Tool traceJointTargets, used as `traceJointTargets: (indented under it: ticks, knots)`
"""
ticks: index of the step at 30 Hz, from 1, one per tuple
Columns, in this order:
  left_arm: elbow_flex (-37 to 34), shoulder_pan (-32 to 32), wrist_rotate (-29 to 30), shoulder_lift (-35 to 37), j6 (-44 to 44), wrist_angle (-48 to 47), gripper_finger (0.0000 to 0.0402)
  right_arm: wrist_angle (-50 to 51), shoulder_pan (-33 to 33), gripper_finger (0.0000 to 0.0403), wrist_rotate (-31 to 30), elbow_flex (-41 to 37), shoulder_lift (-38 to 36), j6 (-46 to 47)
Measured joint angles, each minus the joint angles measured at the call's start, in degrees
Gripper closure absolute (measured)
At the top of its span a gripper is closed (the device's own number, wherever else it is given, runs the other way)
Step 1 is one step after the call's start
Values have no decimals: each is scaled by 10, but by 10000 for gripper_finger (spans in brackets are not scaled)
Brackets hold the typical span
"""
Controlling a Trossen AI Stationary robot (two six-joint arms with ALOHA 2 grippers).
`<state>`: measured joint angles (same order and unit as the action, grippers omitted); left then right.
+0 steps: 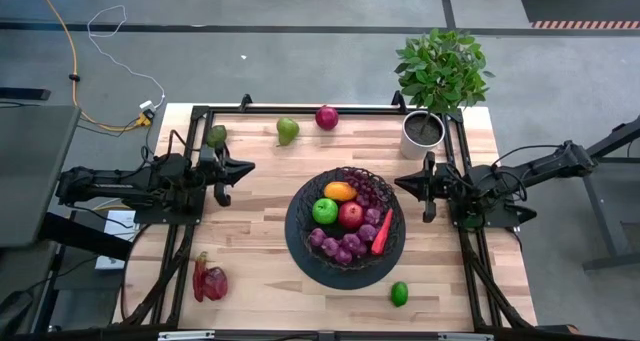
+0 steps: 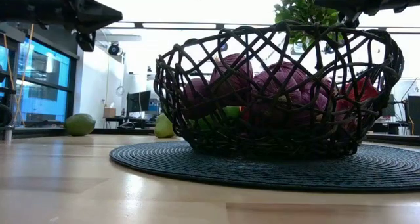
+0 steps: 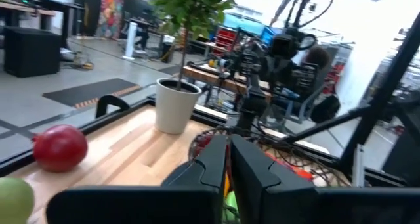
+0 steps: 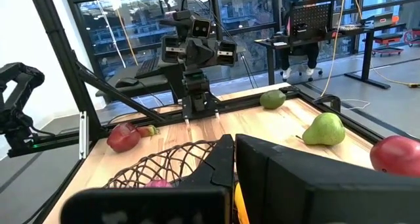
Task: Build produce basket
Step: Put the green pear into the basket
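Black wire basket point(image 1: 344, 271) sits mid-tabletop point(image 1: 250, 271), already holding apples, grapes and more; both the left end effector point(image 1: 246, 168) and the right end effector point(image 1: 402, 184) hover beside it, closed and empty. Loose pear point(image 1: 287, 131) at the far edge looks firm, light and a bit slick, so I'd pinch it across its fat lower half.

Bench point(image 1: 250, 271): light wood-plank surface, bordered by a black metal frame point(image 1: 300, 109). A round dark woven placemat point(image 1: 300, 249) lies at centre frame in the high view. A small pale pot point(image 1: 422, 133) with a green leafy plant point(image 1: 442, 66) stands on the bench at upper right of that frame, inside the frame corner. On the grey floor at upper left, a yellow cable point(image 1: 55, 36) and a white cable point(image 1: 120, 56) run toward the bench corner. In the right wrist view a person point(image 4: 303, 27) sits at a desk point(image 4: 341, 37) in the background.
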<state>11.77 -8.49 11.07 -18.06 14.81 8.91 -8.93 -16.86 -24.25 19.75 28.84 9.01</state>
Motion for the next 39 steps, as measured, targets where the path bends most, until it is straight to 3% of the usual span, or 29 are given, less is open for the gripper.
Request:
traceJointTargets:
  ticks: [6, 16, 20, 24, 30, 34, 39]
  knots:
    - [0, 0, 29, 0, 31, -5, 335, 0, 0, 403, 1, 0, 0, 1]
    - [0, -8, 43, -40, 91, -16, 156, 0, 0, 403, 1, 0, 0, 2]
    - [0, -9, 39, -57, 92, 3, 115, 0, 0, 403, 0, 0, 0, 2]
    - [40, -15, 77, -87, 86, 0, 110, 0, 0, 403, 0, 0, 0, 2]
    - [200, -78, 127, -196, 75, -190, 119, 0, 0, 403, 0, 0, 0, 2]
    - [286, -159, 75, -294, 75, -303, 124, 1, 0, 403, 0, 0, 0, 2]
    - [320, -252, -41, -426, 75, -341, 132, 1, 0, 403, 0, 0, 0, 2]
